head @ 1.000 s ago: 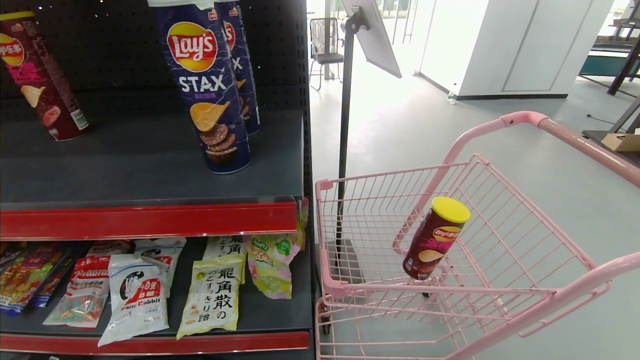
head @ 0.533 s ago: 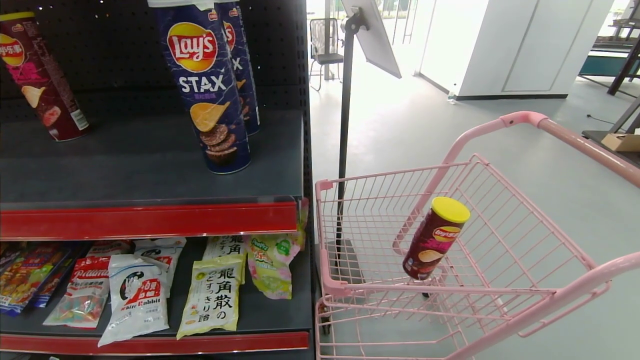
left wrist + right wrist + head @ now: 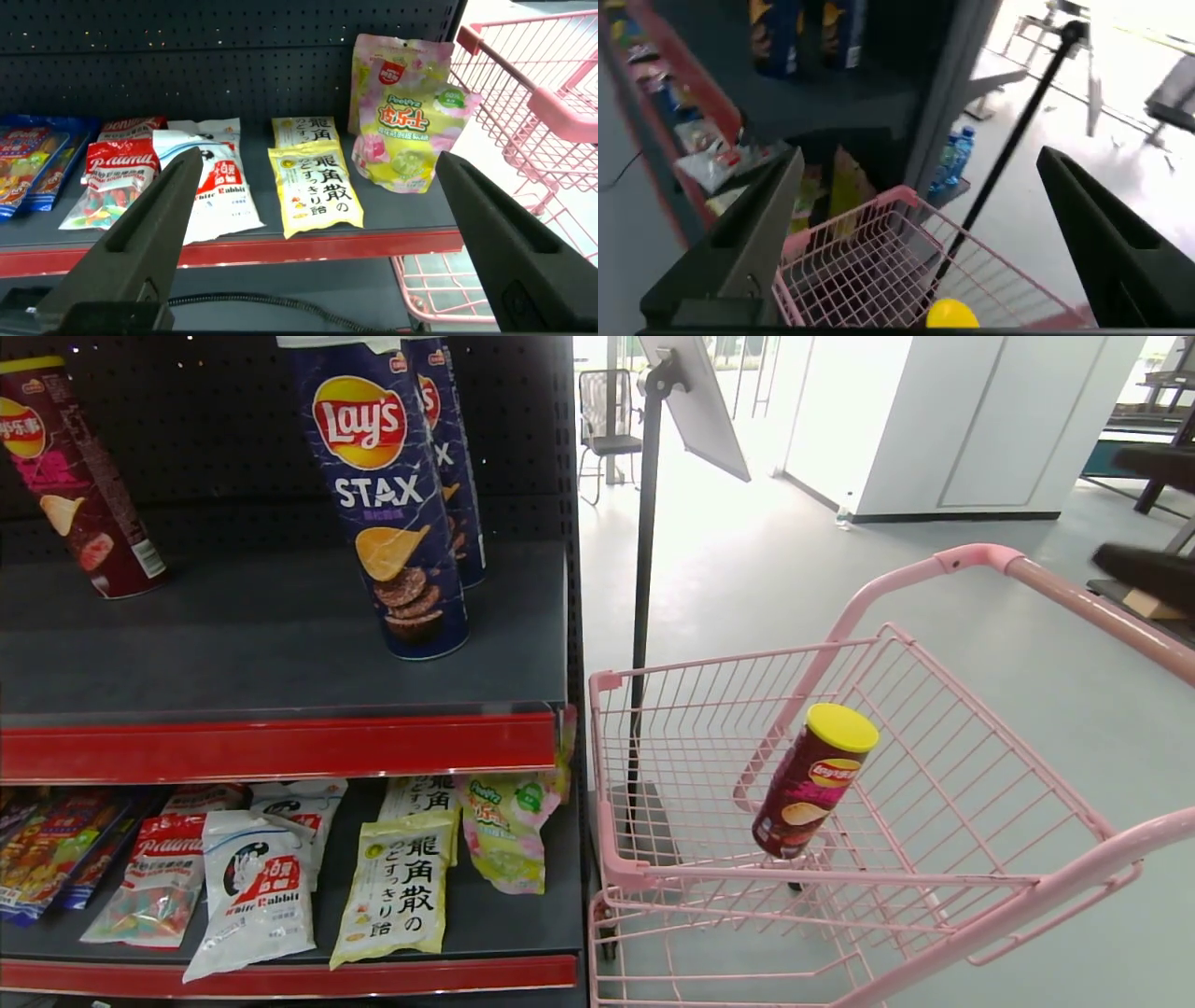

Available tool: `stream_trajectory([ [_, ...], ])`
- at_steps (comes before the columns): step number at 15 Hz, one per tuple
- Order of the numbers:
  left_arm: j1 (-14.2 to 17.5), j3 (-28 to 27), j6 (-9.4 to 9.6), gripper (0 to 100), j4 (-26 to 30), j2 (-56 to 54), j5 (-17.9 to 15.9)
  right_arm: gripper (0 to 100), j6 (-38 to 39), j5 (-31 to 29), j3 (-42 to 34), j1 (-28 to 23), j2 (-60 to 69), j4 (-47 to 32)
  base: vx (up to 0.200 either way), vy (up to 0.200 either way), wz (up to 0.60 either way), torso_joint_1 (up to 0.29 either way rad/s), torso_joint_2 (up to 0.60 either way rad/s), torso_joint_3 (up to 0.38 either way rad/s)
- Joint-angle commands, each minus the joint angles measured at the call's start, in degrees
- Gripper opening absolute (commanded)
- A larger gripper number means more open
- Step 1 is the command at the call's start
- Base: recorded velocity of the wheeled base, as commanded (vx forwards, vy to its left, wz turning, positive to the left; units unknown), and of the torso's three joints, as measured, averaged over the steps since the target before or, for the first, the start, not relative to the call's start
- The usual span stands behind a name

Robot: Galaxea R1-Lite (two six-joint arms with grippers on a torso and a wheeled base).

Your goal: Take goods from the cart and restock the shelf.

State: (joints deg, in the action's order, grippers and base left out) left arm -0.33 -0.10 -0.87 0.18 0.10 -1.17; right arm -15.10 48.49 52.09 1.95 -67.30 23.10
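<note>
The right gripper (image 3: pixel 1109 509) now comes in above the cart (image 3: pixel 971 558), jaws apart (left gripper (image 3: pixel 318 168) too), probably going for the chip can (image 3: pixel 814 782).

Cart (image 3: pixel 1074 873) just right of shelf (image 3: pixel 280 747), 1 chip can (image 3: pixel 810 784) leaning tilted inside it. On upper board (image 3: pixel 233 644), 2 cans (image 3: pixel 392 523) front to back at right, 1 lone can (image 3: pixel 79 495) far left. On lower board (image 3: pixel 509 919), snack bags (image 3: pixel 392 887) in a row. Sign stand (image 3: pixel 644 569) behind cart's left corner.
</note>
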Motion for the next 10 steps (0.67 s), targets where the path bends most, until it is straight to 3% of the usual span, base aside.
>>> stream_trajectory([
  [1,-0.02,0.01,-0.01,100,-0.01,0.08,0.03,100,-16.45,16.46,3.1,-0.46,-23.84,5.55,0.0,0.0,0.0,0.0,0.0,0.0],
  [2,0.07,0.01,-0.01,100,-0.01,0.08,0.03,100,-20.32,18.57,2.58,-1.95,-28.23,5.46,0.0,0.0,0.0,0.0,0.0,0.0],
  [4,-0.02,0.01,-0.01,100,-0.01,0.08,-0.06,100,-22.16,20.85,1.43,-8.28,-31.31,5.38,0.0,0.0,0.0,0.0,0.0,0.0],
  [6,-0.02,0.01,-0.01,100,-0.01,0.08,-0.06,100,-23.39,21.12,-2.52,-11.09,-31.57,5.38,0.0,0.0,0.0,0.0,0.0,0.0],
  [10,-0.02,0.01,-0.01,100,-0.01,0.08,0.03,100,-26.38,21.12,-3.66,-11.79,-35.53,5.38,0.0,0.0,0.0,0.0,0.0,0.0],
])
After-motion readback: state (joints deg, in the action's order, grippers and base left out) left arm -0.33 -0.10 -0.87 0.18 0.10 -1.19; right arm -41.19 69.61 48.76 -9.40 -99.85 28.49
